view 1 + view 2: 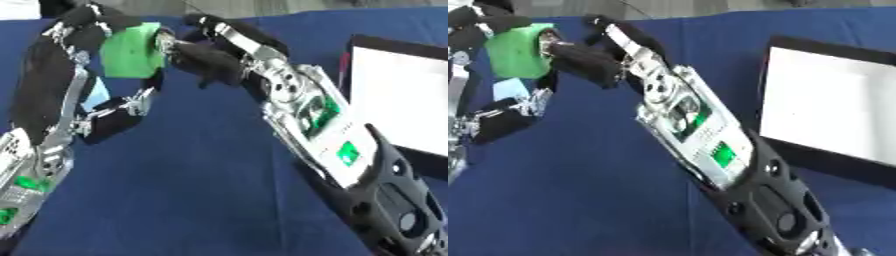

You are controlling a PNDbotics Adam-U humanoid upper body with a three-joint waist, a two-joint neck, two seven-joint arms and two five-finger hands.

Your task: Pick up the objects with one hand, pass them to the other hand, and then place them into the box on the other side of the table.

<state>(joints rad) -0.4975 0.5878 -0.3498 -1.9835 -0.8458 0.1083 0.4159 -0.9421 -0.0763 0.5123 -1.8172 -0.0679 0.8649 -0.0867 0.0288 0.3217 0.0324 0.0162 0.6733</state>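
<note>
left eye view: blue table (pixel 192 190), white-lined box (pixel 398 105).

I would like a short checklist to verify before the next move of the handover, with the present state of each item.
1. Left robot hand has its fingers curled round the green object: ok.
2. Right robot hand has reached the green object: ok, its fingertips are at the object's right side.
3. Right robot hand grips the object fully: not yet, the hand is still mostly open.
4. Object is held above the blue table, not resting on it: ok.
5. Box on the right side is open, with its white inside showing: ok.
6. Path from the hands to the box is free: ok, only blue cloth and the right robot arm show between.
</note>
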